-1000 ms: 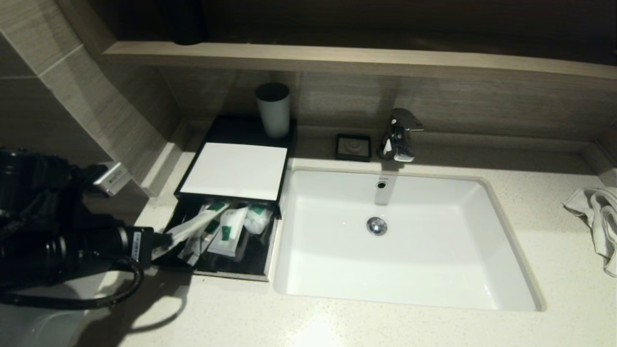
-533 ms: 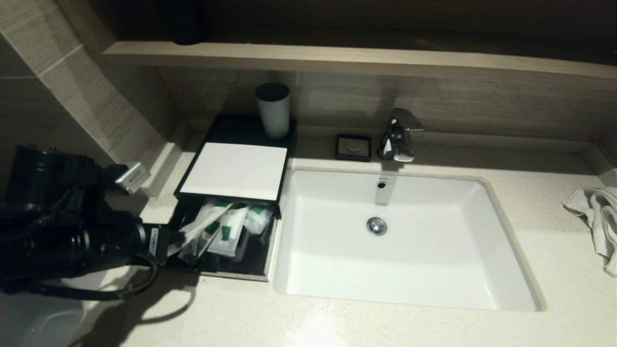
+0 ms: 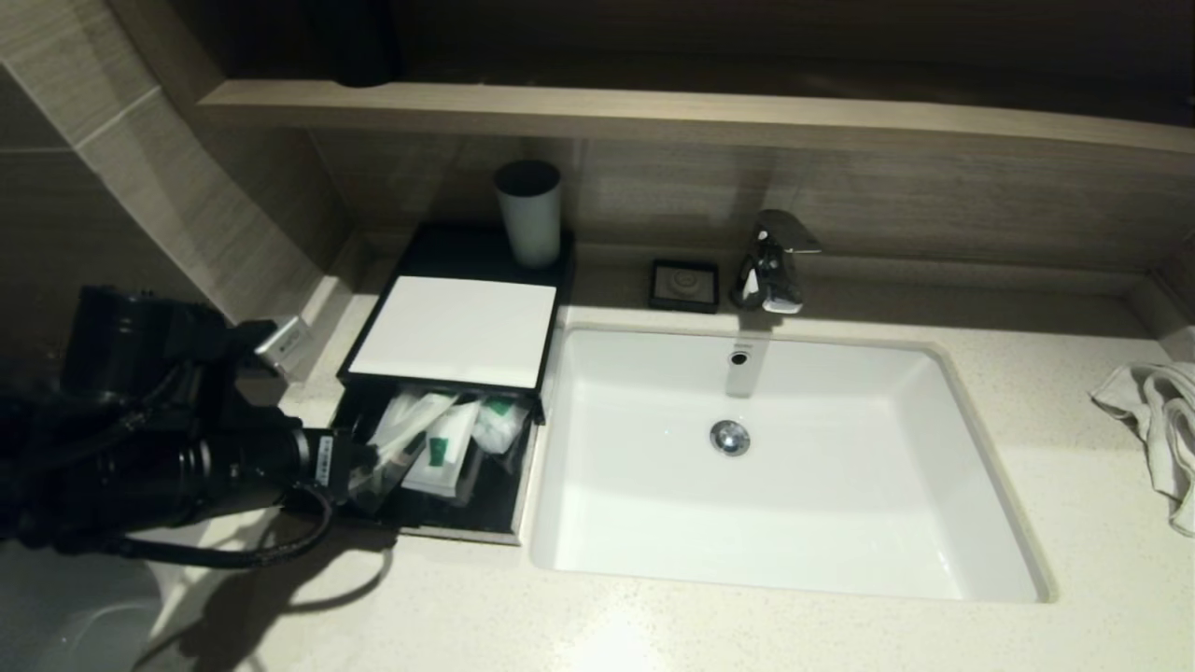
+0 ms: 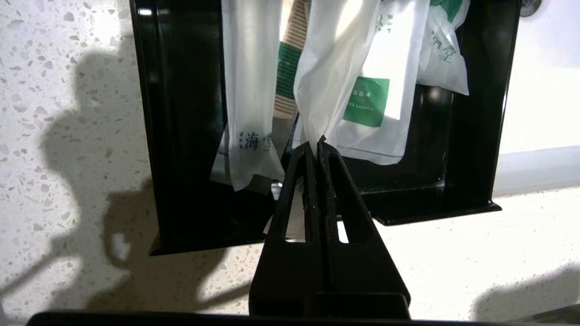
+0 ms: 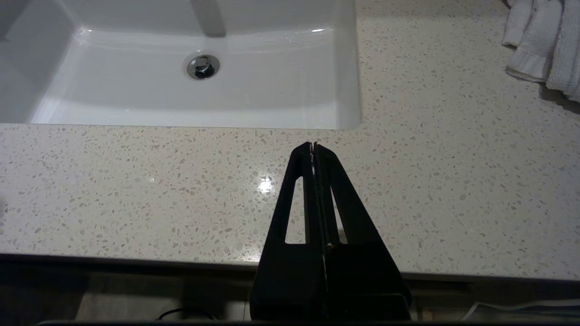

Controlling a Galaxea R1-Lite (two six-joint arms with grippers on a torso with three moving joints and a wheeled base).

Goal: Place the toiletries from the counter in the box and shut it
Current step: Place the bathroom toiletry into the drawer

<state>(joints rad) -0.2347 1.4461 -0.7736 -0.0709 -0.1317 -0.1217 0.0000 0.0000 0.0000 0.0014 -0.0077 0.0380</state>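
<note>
The open drawer [image 3: 439,485] is crowded by packets [image 3: 446,448], apparently leaving bare floor only near its front.

Toiletries [image 3: 446,437] in the box [image 3: 455,329] drawer — left of the basin [image 3: 644,560], cup [image 3: 528,213] behind.

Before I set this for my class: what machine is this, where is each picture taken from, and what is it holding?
It is a two-armed robot at a bathroom counter. One picture looks down from its head; the other two look along each wrist. The left gripper is shut on a long packet, over the open drawer of the black box, where other packets lie. The right gripper is shut, empty, parked near the counter's front edge. Also there: basin, tap, cup, soap dish, towel.
</note>
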